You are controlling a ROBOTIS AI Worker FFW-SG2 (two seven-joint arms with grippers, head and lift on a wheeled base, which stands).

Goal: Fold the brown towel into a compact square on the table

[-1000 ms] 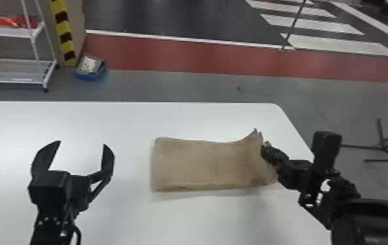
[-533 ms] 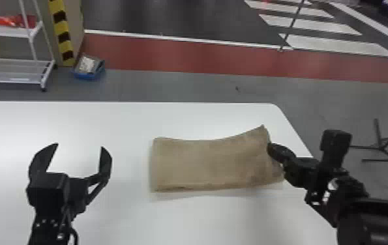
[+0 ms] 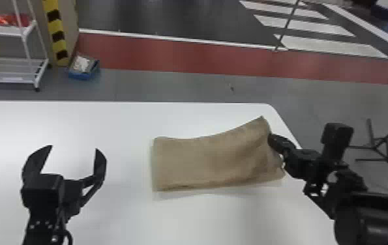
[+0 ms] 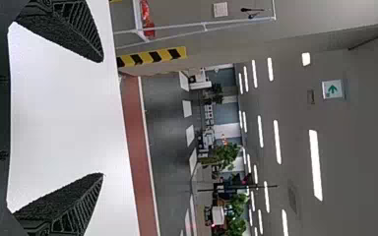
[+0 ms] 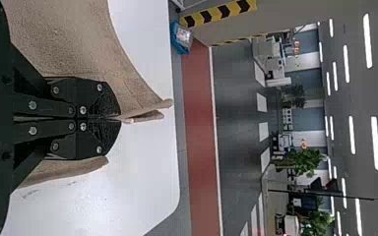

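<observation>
Right tool (image 3: 276,143) clamped on the right end of the brown towel (image 3: 216,159).
The towel lies as a folded oblong on the white tabletop (image 3: 131,215), near its right edge, its far right corner raised and the left end flat; in the right wrist view the right tool's fingers (image 5: 106,101) are together on the cloth, layers of it showing past their tips. Well apart on the left, the left tool (image 3: 74,150) hangs over the tabletop with its fingers (image 4: 74,29) wide apart.
</observation>
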